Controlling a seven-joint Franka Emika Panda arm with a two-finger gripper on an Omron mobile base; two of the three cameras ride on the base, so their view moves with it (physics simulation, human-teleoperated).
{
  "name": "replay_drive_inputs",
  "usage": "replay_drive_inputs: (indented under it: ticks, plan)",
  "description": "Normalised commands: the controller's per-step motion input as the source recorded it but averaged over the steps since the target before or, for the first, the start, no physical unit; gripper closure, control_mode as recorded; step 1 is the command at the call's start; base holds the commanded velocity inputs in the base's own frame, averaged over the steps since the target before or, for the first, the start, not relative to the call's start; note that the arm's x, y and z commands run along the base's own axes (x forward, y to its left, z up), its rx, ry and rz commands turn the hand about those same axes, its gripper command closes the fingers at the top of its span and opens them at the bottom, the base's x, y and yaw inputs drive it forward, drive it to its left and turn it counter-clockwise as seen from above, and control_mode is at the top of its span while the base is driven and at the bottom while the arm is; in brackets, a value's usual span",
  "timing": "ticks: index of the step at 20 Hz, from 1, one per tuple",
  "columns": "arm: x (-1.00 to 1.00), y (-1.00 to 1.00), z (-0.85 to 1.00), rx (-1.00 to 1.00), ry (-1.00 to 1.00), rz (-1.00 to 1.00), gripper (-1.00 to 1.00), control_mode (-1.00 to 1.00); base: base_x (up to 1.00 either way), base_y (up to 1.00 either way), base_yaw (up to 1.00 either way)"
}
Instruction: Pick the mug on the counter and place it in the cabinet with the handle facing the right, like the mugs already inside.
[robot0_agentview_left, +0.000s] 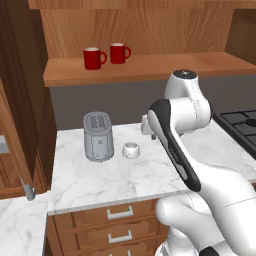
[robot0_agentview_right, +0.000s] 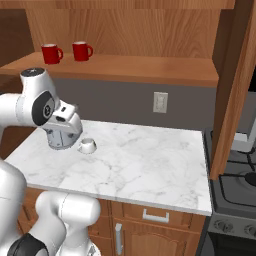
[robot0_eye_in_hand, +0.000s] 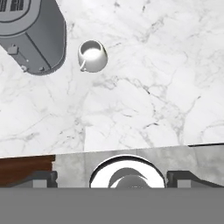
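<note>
Looking down along the hand, we see the mug (robot0_eye_in_hand: 92, 56) standing upright on the counter (robot0_eye_in_hand: 153, 78), its small handle (robot0_eye_in_hand: 82, 65) turned toward the near counter edge and the camera; just beside it, apart from it, stands a grey toaster (robot0_eye_in_hand: 30, 35). From the left base view we find the same mug (robot0_agentview_left: 131, 150) a little to the right of the toaster (robot0_agentview_left: 98, 136), on the marble slab (robot0_agentview_left: 100, 180); the arm's elbow rises in front of the right part of the counter. From the right base view the mug (robot0_agentview_right: 88, 146) sits just right of the toaster (robot0_agentview_right: 62, 136), which the arm's wrist partly covers. Up on the cabinet (robot0_agentview_left: 150, 67) shelf we see two red mugs (robot0_agentview_left: 93, 58) side by side, handles to the right. The gripper (robot0_eye_in_hand: 112, 178) hangs well above the counter and short of the mug, holding nothing; we see its finger tips (robot0_eye_in_hand: 43, 177) set far apart at the bottom of the hand view, so the claw stands wide. Drawer fronts with silver pulls (robot0_agentview_left: 120, 212) run under the counter; a stove (robot0_agentview_right: 235, 195) sits to the right.
</note>
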Motion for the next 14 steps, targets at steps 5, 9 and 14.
replay_drive_inputs:
  ticks: [5,9,14]
  plan:
    - [0.00,0.19,-0.22,0.00,0.00,-0.09,-1.00,-1.00,0.00,0.00,0.00]
    - [0.00,0.13,-0.21,-0.01,0.00,-0.06,-1.00,-1.00,0.00,0.00,0.00]
    - [0.04,0.09,-0.28,0.00,0.00,-0.09,-1.00,-1.00,0.00,0.00,0.00]
